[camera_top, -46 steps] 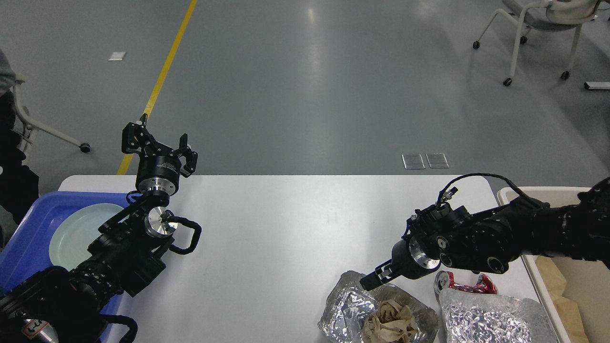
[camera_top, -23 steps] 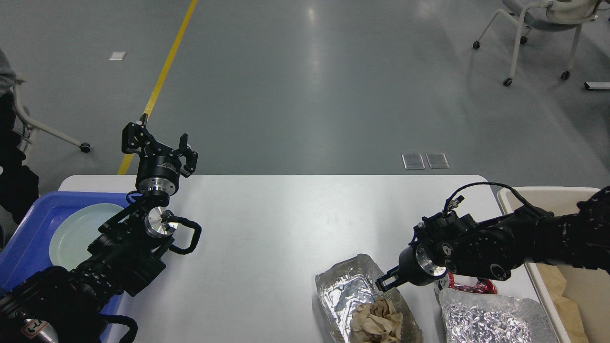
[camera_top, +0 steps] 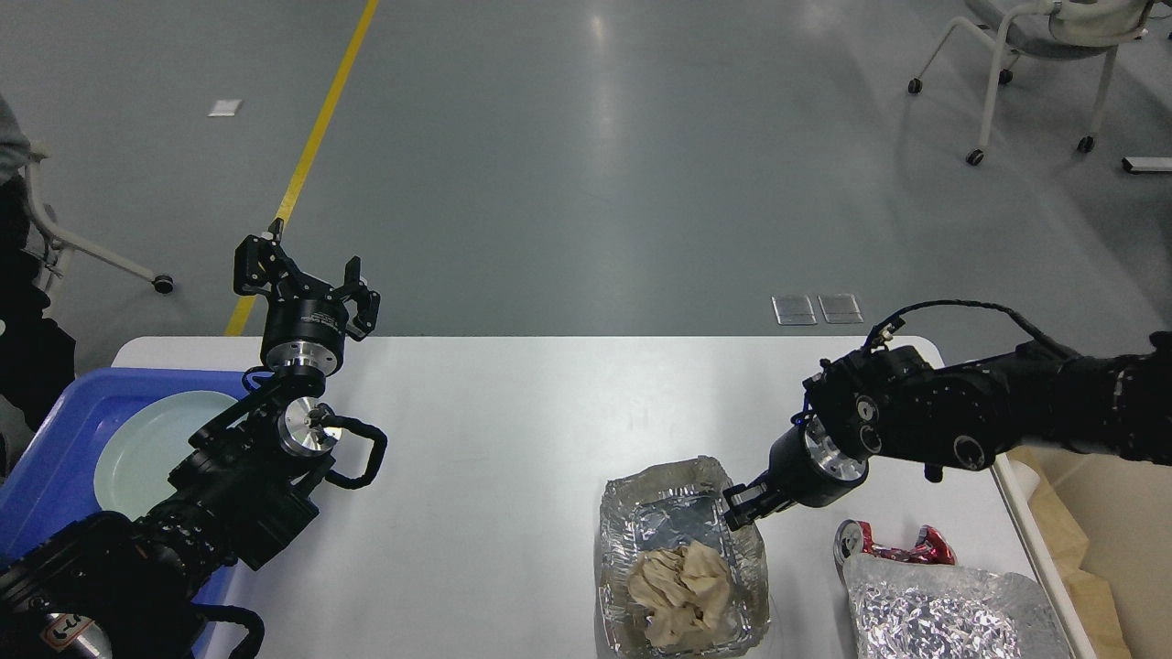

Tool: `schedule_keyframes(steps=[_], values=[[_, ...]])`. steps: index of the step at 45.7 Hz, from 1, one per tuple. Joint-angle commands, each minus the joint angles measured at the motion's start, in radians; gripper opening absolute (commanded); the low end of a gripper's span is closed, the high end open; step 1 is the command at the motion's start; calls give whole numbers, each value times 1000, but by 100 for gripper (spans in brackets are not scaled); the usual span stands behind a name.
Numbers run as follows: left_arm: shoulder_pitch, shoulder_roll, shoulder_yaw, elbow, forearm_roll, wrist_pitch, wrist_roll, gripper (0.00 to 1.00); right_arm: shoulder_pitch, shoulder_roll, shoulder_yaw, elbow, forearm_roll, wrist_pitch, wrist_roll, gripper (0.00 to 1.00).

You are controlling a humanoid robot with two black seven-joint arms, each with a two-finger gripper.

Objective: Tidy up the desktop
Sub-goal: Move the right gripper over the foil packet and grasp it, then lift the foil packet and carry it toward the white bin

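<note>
The white desktop (camera_top: 513, 430) fills the lower half of the head view. A crumpled foil tray (camera_top: 641, 499) with a wad of brown paper (camera_top: 679, 586) in it lies at the front, right of the middle. My right gripper (camera_top: 743, 505) is shut on the foil tray's right rim, near its far corner. My left gripper (camera_top: 307, 276) is open and empty, held high over the desktop's far left edge.
A blue tray (camera_top: 46, 458) with a pale green plate (camera_top: 151, 439) sits at the left edge. A crushed red can (camera_top: 893, 545) and a second foil piece (camera_top: 943, 618) lie at the front right. A cream bin (camera_top: 1108, 513) with brown paper stands off the right edge.
My right gripper has shut on the foil tray's rim. The tray has turned and opened up, shifting left. The left arm has not moved.
</note>
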Motion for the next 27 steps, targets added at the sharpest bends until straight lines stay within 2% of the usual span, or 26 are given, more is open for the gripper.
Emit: schedule_keyframes(steps=[1, 10, 20, 27], values=[[0, 0, 1, 0, -1, 0, 0, 100, 70, -27, -1, 0, 26, 80, 33, 2], [0, 0, 1, 0, 1, 0, 0, 100, 210, -94, 0, 1, 35, 224, 85, 3], [0, 0, 0, 0, 1, 0, 0, 100, 371, -195, 10, 1, 112, 433, 154, 3], [0, 0, 1, 0, -1, 0, 0, 100, 482, -278, 10, 1, 132, 434, 179, 5]])
